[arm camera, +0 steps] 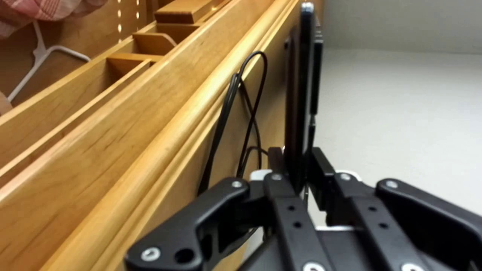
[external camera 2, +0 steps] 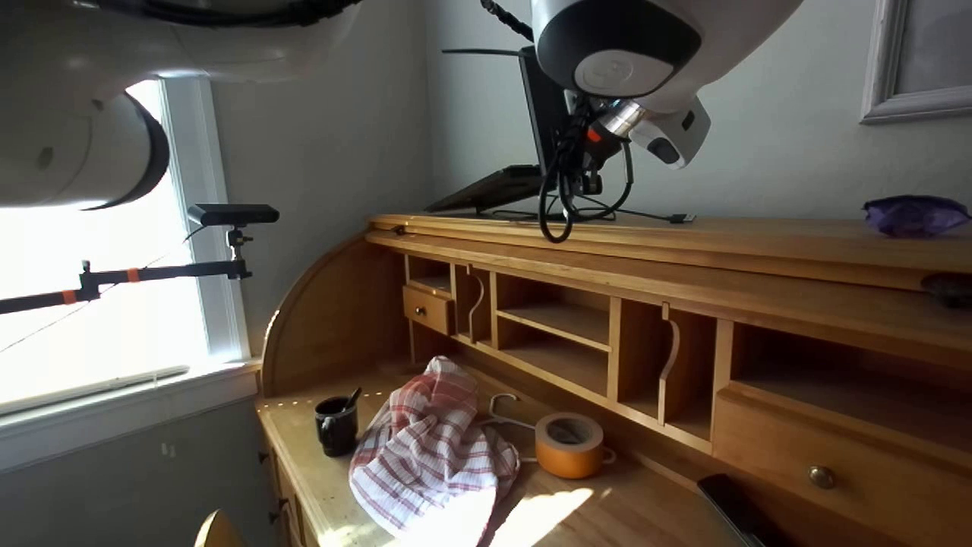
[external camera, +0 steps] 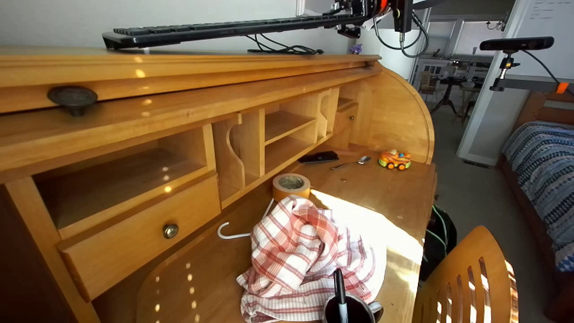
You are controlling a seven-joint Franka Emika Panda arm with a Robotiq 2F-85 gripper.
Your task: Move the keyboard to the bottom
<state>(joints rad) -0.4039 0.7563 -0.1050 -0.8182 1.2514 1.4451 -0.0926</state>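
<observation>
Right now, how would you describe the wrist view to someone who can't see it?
The robot's black gripper pinches one end of a black keyboard, seen edge-on. Loops of black cable and the desk's wooden top show to its left; at upper left, a white hanger and checked cloth lie on the work surface. A pale wall is at right.

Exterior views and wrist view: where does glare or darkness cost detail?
In an exterior view, sunlight washes out a patch of the desk surface beside the checked cloth; in an exterior view, the window is blown out white; in the wrist view, the keyboard reads as a dark, edge-on strip, key detail mostly lost, a glint at its far end.
</observation>
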